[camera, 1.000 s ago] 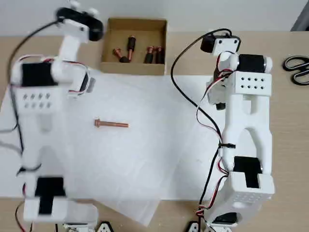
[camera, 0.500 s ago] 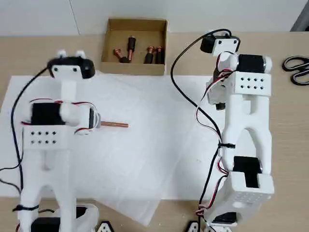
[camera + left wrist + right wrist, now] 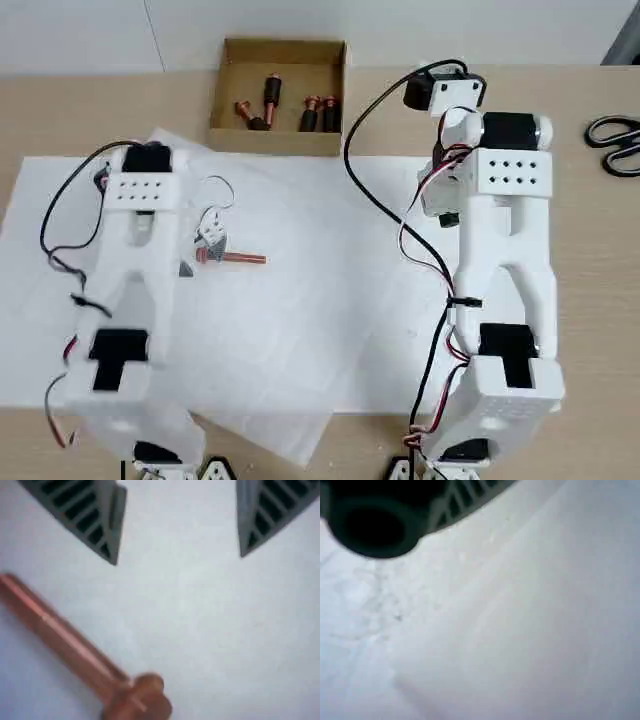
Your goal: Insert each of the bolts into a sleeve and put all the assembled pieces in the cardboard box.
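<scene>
Looking down on a pale wooden desk (image 3: pixel 60 110) running across the whole high view. Finding a large white paper sheet (image 3: pixel 330 300) lying over most of it, under both arms. Seeing the right arm (image 3: pixel 505 260) standing on the right side, stretching out toward the sheet's far edge, with black and red cables (image 3: pixel 375 190) looping beside it. Seeing the left arm (image 3: pixel 135 290) standing on the left side, bending down onto the sheet. Noting a cardboard box (image 3: pixel 275 142) sitting on bare wood past the sheet's far edge, between the two arms but nearer the left one, holding several assembled pieces (image 3: pixel 271 92), copper bolts in black sleeves. Noting black-handled scissors (image 3: pixel 615 143) lying on the wood at the far right, well apart from everything else. Finding one loose copper bolt (image 3: pixel 232 257) lying flat on the sheet just beside the left arm, head toward that arm, shaft pointing toward the right arm. Showing the left arm's fingers (image 3: pixel 90 515) spread wide, hovering over bare paper with nothing between them, the bolt lying near but outside the gap. Catching a black hollow tube end (image 3: pixel 367 525), looking like a sleeve, sitting close to the right wrist camera, above the paper. Being unable to tell whether the right arm is clamping it or standing open.
</scene>
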### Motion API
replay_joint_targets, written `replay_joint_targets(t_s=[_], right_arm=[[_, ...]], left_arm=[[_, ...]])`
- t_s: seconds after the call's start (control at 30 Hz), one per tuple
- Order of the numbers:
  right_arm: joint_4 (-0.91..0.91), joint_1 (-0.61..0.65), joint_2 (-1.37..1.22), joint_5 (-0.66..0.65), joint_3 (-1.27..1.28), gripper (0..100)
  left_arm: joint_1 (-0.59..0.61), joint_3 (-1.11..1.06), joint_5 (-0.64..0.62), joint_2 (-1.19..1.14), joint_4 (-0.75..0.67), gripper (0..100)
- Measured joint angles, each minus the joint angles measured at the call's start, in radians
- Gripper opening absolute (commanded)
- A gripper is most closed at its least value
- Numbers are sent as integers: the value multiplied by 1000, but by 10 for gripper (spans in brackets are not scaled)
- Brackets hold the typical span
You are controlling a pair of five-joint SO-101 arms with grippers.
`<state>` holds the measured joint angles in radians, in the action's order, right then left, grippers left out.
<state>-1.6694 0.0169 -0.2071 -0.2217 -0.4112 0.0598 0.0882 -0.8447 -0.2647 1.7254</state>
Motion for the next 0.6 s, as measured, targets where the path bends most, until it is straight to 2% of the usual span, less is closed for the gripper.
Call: replay_joint_targets(t_s=[0.2,0.6], right_arm=[[0,3,0,0,0,3],[0,2,0,0,0,3]], left_arm=[[-8,117,-158,-109,2,148],[-74,161,-338,-242,-9,148]])
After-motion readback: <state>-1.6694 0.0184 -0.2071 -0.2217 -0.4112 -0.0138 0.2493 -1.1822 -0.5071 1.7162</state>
